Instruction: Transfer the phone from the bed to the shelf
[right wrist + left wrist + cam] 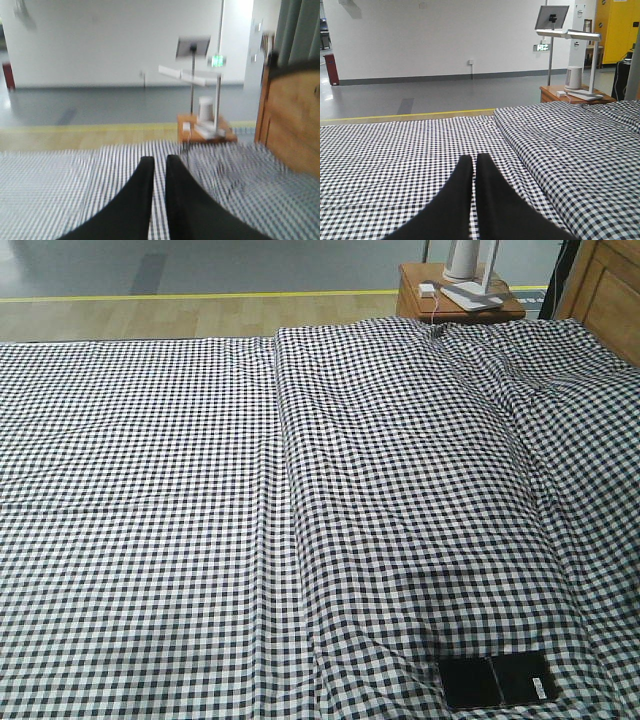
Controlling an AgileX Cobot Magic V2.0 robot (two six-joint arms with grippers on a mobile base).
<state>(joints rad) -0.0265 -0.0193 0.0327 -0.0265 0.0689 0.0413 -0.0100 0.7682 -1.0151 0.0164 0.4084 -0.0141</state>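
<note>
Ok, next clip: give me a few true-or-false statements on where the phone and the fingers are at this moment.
1. The phone lies on the bed, at the lower right of the front view. True.
2. The left fingers are clamped on the phone. False: they are pressed together above the bed and hold nothing.
3. A reddish-brown nightstand stands beyond the bed's far edge. True.
4. The phone rests on the nightstand. False: it lies on the bed, far from the nightstand.
5. The right fingers carry the phone. False: nothing is between them.
</note>
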